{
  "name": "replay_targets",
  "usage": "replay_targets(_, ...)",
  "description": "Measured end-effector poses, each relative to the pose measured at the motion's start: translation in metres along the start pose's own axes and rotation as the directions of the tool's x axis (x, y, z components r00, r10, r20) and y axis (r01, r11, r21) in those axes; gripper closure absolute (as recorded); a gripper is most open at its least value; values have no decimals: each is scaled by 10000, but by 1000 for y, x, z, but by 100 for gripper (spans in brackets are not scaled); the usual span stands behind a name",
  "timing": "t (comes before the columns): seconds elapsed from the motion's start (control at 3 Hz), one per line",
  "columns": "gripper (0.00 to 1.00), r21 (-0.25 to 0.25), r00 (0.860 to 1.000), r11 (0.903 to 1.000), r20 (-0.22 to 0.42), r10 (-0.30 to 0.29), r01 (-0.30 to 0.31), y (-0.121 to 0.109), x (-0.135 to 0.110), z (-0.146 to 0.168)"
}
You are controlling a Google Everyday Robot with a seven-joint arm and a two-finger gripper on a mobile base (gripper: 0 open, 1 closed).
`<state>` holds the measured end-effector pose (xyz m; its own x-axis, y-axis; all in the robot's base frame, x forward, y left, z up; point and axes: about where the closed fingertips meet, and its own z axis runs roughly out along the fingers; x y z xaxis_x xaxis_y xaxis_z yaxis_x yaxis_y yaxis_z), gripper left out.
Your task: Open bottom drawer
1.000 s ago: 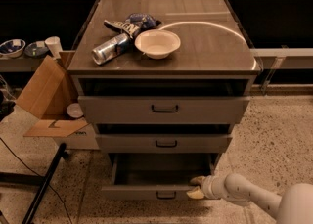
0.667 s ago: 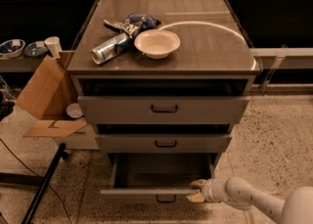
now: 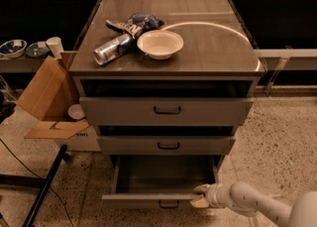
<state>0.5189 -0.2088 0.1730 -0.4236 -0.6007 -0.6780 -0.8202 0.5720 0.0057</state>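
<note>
The bottom drawer (image 3: 148, 200) is the lowest grey drawer front of the cabinet, with a small black bar handle (image 3: 168, 204) at its centre. It stands pulled out, and its dark inside shows from above. My gripper (image 3: 201, 196) comes in from the lower right on a white arm (image 3: 257, 203). Its cream fingertips sit at the right end of the drawer's front edge, one above and one at the front face.
The cabinet top (image 3: 213, 47) holds a white bowl (image 3: 160, 43), a tipped can (image 3: 113, 49) and a blue snack bag (image 3: 134, 23). An open cardboard box (image 3: 47, 97) stands left of the cabinet. A black stand leg (image 3: 44, 186) crosses the floor at lower left.
The bottom drawer has slid further out toward the camera. My gripper has moved with its front edge, toward the camera.
</note>
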Motion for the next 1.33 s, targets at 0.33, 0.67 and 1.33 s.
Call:
replay_targets(0.33, 100, 21, 9999, 9999, -43, 121, -121, 8, 8, -5)
replay_targets(0.67, 100, 21, 9999, 9999, -43, 121, -121, 10, 6, -4)
replay_targets(1.33, 100, -24, 9998, 9999, -142, 140, -141, 21, 12, -8)
